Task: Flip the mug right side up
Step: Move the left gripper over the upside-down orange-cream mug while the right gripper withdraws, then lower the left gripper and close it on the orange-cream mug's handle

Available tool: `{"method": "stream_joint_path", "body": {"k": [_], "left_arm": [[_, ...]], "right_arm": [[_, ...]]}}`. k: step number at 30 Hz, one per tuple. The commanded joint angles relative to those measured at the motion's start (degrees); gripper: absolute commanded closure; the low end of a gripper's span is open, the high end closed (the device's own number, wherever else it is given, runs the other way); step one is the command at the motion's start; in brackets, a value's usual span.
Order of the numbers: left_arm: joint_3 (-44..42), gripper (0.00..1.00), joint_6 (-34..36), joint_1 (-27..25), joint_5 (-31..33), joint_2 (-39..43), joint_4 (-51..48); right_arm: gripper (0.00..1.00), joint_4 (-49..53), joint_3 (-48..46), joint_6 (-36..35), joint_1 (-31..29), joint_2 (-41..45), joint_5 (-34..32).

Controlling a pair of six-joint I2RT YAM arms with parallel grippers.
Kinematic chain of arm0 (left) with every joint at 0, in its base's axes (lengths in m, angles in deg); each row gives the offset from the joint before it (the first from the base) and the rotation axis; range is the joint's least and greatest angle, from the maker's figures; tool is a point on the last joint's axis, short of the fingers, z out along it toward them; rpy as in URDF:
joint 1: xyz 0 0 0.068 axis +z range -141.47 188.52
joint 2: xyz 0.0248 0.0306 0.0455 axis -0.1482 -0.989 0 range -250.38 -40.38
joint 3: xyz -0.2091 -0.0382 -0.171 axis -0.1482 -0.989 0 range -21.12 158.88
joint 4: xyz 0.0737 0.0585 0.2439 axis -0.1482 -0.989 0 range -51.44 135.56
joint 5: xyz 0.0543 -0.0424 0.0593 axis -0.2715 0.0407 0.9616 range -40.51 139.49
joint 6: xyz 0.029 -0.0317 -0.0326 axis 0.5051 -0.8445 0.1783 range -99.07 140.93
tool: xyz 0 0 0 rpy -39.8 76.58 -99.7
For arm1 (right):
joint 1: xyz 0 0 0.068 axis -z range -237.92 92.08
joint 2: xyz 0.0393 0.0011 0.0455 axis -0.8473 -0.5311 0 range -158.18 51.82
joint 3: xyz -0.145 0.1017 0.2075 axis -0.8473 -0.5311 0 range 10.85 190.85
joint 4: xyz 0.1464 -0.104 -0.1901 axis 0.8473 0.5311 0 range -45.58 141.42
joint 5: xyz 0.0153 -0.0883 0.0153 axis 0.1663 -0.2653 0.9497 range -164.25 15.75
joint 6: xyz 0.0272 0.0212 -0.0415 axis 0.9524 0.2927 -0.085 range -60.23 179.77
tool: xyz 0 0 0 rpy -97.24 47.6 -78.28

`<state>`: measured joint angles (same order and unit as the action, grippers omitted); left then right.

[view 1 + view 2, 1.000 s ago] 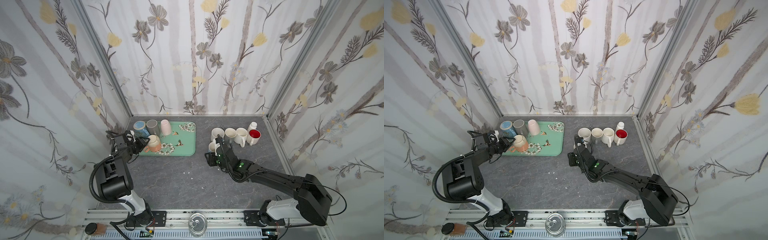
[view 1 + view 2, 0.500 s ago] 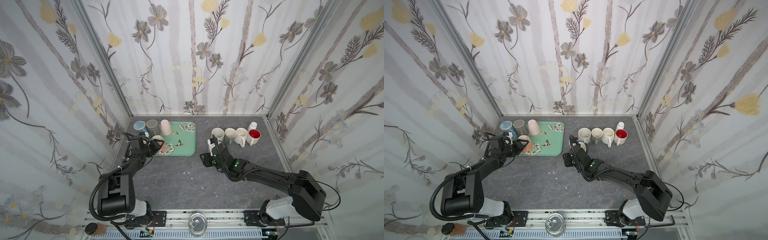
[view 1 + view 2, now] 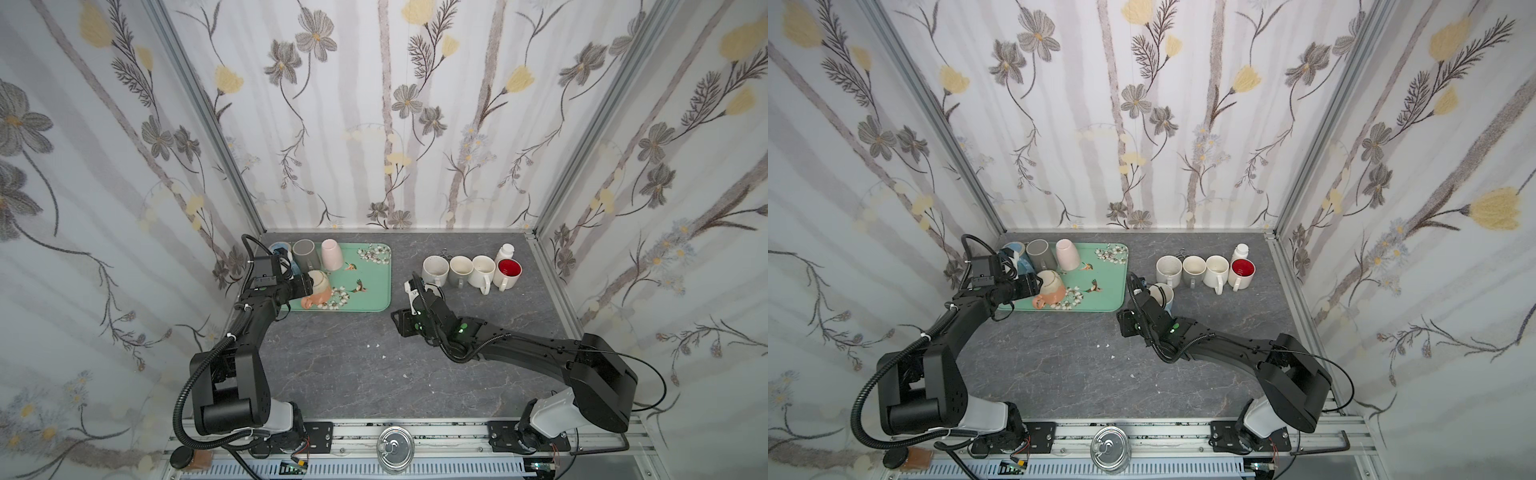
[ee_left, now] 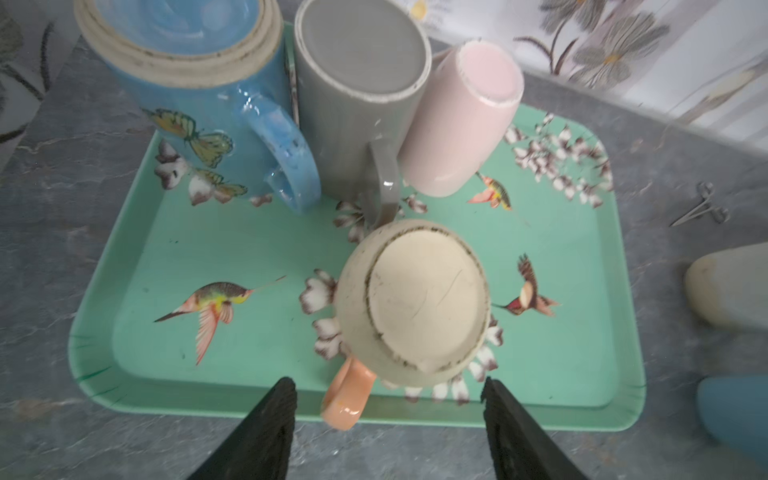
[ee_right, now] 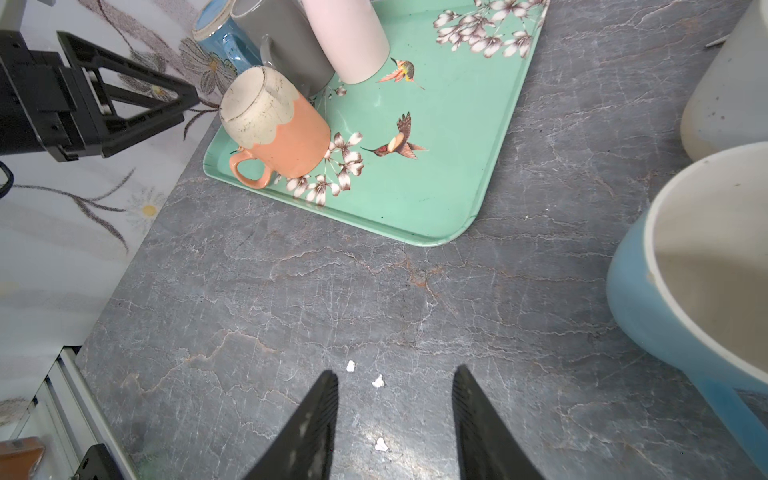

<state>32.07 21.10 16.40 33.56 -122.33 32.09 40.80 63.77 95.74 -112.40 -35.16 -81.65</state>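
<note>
Mug [image 4: 415, 303] before wide-spread, empty left claw [image 4: 387, 384]

The left gripper [image 4: 388, 384] spread its fingers [image 4: 274, 415] wider at the orange mug's [image 5: 282, 137] 9 o'clock side, as its arm stretched toward the tray [image 4: 249, 232]. The right gripper [image 5: 395, 371] drifted toward 9 o'clock, away from the blue mug [image 5: 648, 307].

Upright blue mug [image 5: 648, 316] half off-frame

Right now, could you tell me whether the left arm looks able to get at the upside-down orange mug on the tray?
Probably yes: the left fingers stand open close beside the orange mug, handle on their side, nothing in between.
</note>
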Motion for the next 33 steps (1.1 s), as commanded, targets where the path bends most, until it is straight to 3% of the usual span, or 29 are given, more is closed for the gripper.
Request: {"method": "stream_joint_path", "body": {"k": [1,11,26,33], "left_arm": [[-1.83,0.29,9.83,0.07,1.77,1.88,-3.37],[-4.59,0.29,12.44,0.04,0.28,-0.77,-1.47],[-0.73,0.32,13.72,-0.06,-0.90,-7.01,-2.35],[3.51,0.39,15.48,-0.73,-1.48,-11.39,-3.52]], "right_arm": [[0.54,-1.07,1.56,-0.06,-0.32,-1.51,1.01],[0.55,-0.40,4.32,0.03,-2.47,-3.74,0.05],[0.55,-0.30,5.69,-0.85,-2.68,-6.07,0.43],[0.55,-0.49,5.56,-0.91,-2.68,-6.14,0.02]]}}
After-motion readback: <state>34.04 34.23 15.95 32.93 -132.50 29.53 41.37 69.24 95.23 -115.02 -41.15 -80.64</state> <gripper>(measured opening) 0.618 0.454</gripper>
